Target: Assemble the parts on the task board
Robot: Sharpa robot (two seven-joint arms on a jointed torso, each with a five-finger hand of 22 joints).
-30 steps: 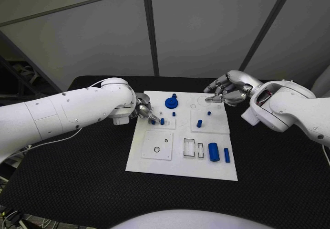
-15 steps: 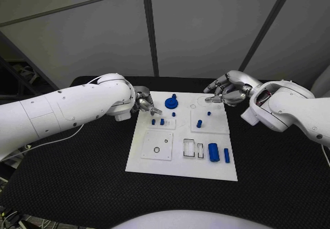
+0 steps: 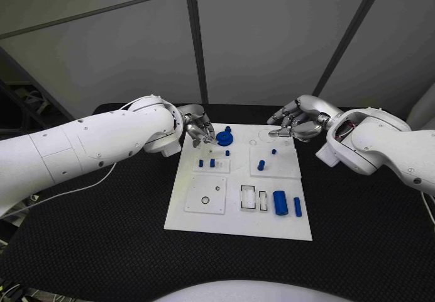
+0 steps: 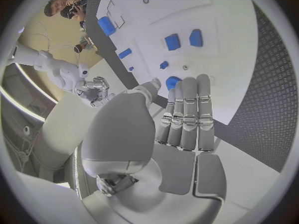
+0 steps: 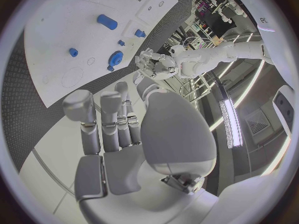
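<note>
Hovering over the task board (image 3: 237, 217) — left robot hand (image 3: 198, 131) and right robot hand (image 3: 295, 124) both released, fingers apart.

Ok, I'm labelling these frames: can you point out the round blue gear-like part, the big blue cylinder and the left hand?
Round blue gear-like part (image 3: 225, 136), head view, its top face.
Big blue cylinder (image 3: 281, 203), head view, middle of its side.
Left hand (image 3: 198, 131), head view, middle of its fingers.
</note>
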